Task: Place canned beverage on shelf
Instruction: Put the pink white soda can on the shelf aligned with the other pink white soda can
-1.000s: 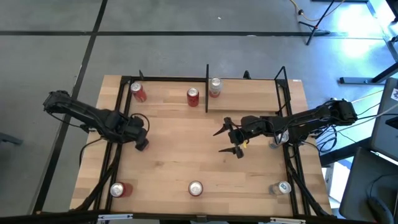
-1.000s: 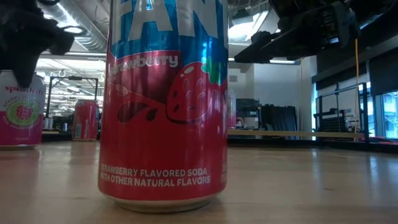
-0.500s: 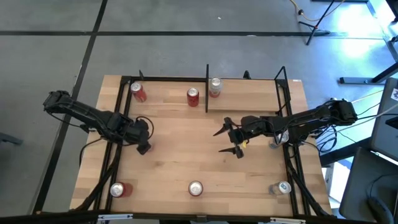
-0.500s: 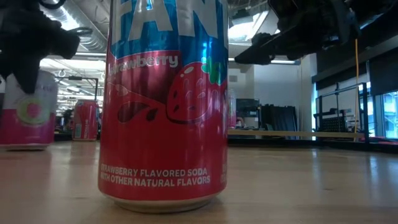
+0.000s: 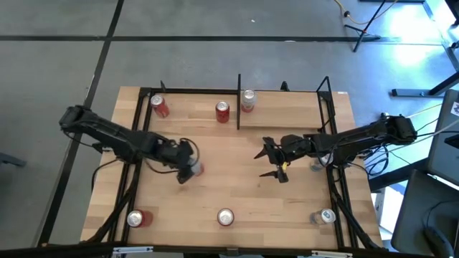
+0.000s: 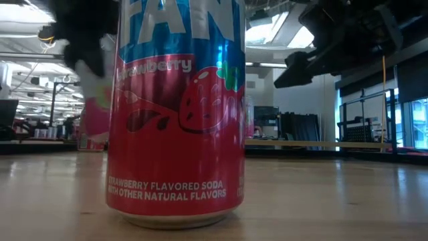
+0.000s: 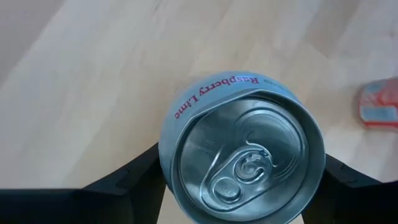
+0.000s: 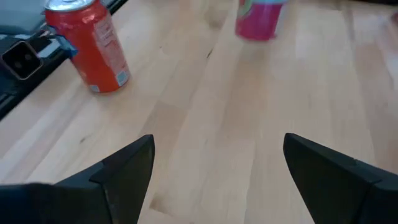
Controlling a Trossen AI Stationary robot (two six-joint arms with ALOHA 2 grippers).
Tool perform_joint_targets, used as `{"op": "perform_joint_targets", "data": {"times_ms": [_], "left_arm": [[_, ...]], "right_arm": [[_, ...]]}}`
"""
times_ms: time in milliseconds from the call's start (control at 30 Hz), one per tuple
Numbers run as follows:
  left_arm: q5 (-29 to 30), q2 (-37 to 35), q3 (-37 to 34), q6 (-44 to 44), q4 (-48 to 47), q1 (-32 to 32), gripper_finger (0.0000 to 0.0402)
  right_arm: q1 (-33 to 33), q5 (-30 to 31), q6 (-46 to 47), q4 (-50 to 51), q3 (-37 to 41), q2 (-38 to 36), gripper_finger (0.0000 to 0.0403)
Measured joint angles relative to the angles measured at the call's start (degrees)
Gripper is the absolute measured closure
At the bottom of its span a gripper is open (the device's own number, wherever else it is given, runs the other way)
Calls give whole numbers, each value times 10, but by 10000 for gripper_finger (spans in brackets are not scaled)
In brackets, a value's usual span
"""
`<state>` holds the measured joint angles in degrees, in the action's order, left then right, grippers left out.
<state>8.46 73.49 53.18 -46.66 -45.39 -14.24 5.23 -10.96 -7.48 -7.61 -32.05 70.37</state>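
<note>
Gripping a pink-and-white aluminium can [image 7: 241, 146] with a silver pull-tab top and "Raspberry Lime" lettering, the left gripper [image 5: 188, 169] has its two dark fingers [image 7: 127, 180] pressed against opposite sides of the can's wall, the lid facing the wrist camera. That can sits between the fingers over the open middle of the wooden tabletop [image 5: 215, 190], well apart from the shelf [image 5: 193, 97], the narrow light-wood ledge with thin black uprights along the far edge. I judge the can stiff if full but thin-walled and smooth, so it could dent under a hard squeeze or slip if tilted; the mid-body hold on the round wall looks the right place. The fingers stand fairly wide, spread by the can's own girth.

The right gripper [image 5: 275, 162] hangs over the table's right half with fingers [image 8: 127, 168] splayed wide and nothing between them; ahead of them are a red can [image 8: 90, 50] and the blurred pink one [image 8: 258, 18] held by the left gripper. In the low view a large strawberry soda can [image 6: 177, 114] fills the foreground.
</note>
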Motion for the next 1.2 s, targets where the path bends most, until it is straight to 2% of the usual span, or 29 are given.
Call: {"op": "perform_joint_targets", "data": {"times_ms": [100, 367, 667, 800, 933, 1200], "left_arm": [[-10, 71, 61, 54, -2, 19, 149], [-47, 238, 239, 203, -4, 61, 149], [-70, 395, 410, 315, -50, 70, 149], [-80, 434, 446, 333, -54, 69, 149], [-83, 443, 452, 334, -49, 69, 143], [-97, 443, 452, 335, -47, 63, 87]], "right_arm": [[0, 9, 1, -33, 22, 0, 63], [0, 32, 2, -34, 38, 0, 63], [0, 35, 2, -34, 38, 0, 63], [0, 35, 2, -34, 38, 0, 63], [0, 35, 2, -34, 38, 0, 63], [0, 35, 2, -34, 38, 0, 63]]}}
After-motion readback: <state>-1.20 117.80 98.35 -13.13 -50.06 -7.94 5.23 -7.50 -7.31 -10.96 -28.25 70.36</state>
